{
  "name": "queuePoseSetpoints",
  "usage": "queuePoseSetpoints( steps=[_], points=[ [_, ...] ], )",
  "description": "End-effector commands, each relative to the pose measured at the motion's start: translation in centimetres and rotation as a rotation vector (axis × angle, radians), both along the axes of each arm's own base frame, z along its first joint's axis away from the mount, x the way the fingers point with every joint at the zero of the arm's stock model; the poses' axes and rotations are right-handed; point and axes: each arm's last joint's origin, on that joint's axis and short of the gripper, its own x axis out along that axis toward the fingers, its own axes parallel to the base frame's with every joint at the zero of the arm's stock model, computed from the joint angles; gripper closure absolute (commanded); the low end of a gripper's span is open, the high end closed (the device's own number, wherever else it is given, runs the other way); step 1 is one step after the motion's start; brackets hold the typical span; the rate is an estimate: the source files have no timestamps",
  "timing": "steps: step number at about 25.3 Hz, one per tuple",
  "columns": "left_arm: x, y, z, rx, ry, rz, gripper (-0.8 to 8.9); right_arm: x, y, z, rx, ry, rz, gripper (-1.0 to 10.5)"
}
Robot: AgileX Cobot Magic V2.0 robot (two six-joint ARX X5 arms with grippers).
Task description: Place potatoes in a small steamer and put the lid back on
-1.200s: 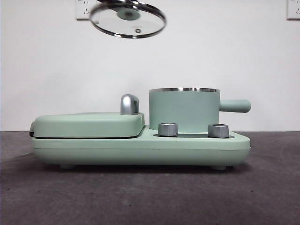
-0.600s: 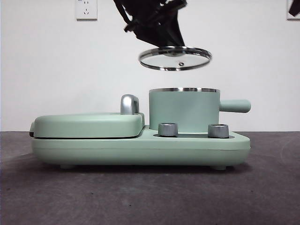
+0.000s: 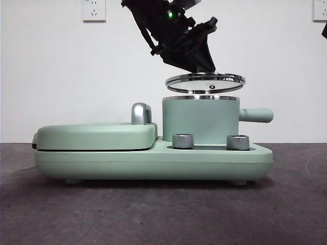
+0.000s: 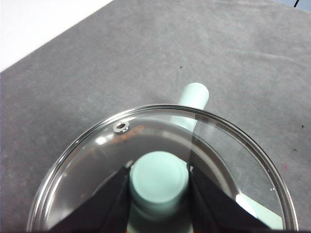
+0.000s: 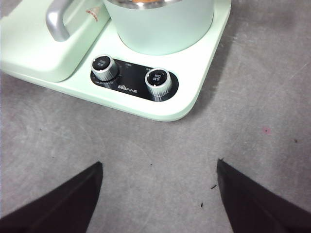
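The left gripper (image 4: 159,177) was clenched on the green knob (image 4: 159,178) of the lid (image 3: 205,82). It held the lid in the air right above the small steamer (image 3: 200,119). The lid was close to the pot's steel rim but not touching it. It looked a bit off to the 3 o'clock side of the pot and nearly flat.

What could go wrong? If the lid came down off-center, its edge could land on the rim and sit crooked. It could also slip down the side by the pot's handle (image 3: 256,115) at 3 o'clock. If the gripper let go too high, the glass could drop, bang and bounce.

The lid was round clear glass with a shiny steel ring and a tiny vent hole (image 4: 121,127). The potato (image 5: 146,4) showed only as a sliver of orange inside the pot, so it seemed to be in already.

The right gripper (image 5: 158,194) waited with its jaws spread wide over the gray worktop (image 5: 252,121), at the 6 o'clock side of the cooker's two knobs (image 5: 158,83).
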Motion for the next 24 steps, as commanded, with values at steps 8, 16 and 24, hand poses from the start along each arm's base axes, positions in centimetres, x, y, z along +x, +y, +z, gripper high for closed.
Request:
queuePoseSetpoints(
  steps=[8,16,24],
  points=[
    [1.2,-0.5,-0.5,-0.001,-0.045,-0.013,7.64,0.0,0.1,0.2,0.015,-0.004,-0.002,5.7],
    [1.8,0.1,-0.4,-0.004,-0.063,0.000,7.64,0.0,0.1,0.2,0.015,-0.004,-0.002,5.7],
    [1.8,0.1,-0.4,-0.028,-0.040,-0.031,7.64,0.0,0.1,0.2,0.015,-0.004,-0.003,5.7]
  ],
)
